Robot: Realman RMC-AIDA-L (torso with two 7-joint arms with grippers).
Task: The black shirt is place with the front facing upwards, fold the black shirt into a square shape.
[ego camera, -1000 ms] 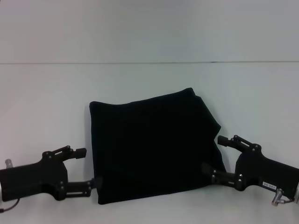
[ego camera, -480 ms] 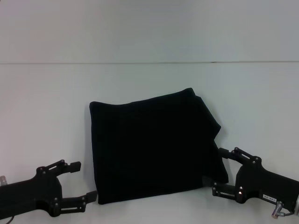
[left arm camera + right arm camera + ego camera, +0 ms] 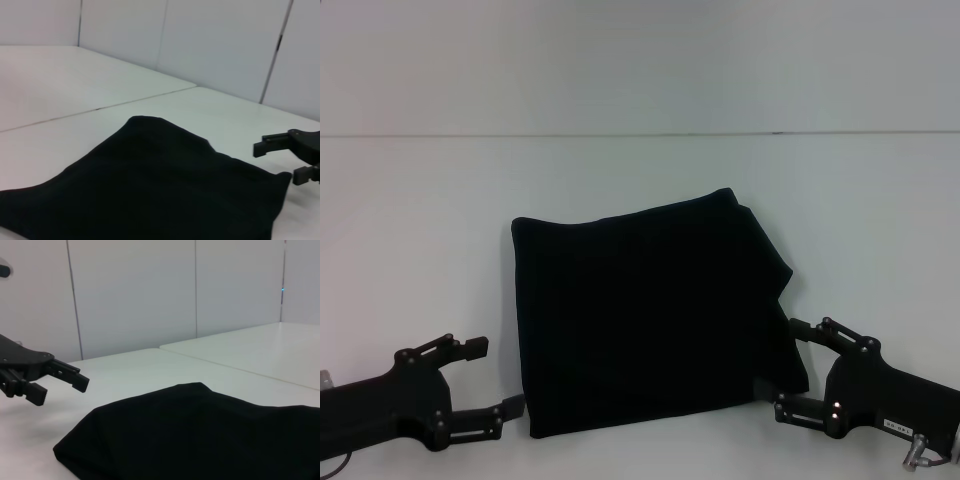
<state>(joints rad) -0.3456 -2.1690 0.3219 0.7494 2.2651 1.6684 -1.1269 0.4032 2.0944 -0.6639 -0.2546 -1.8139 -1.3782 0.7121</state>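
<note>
Two tools are flanking the black shirt [image 3: 650,315], which is lying folded into a rough square on the white surface [image 3: 420,220]. The left tool [image 3: 492,378] is hovering just beside its near left corner, fingers spread and empty; the right tool [image 3: 788,366] is sitting spread at its near right corner, gripping nothing.

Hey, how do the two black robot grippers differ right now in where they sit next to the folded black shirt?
The left gripper sits right by the black shirt's near left corner; the right gripper sits right at the shirt's near right corner. The left gripper's arm runs off the head view's left edge; the right gripper's runs off the lower right corner. Both are open, holding nothing, flanking the shirt's near edge.
</note>
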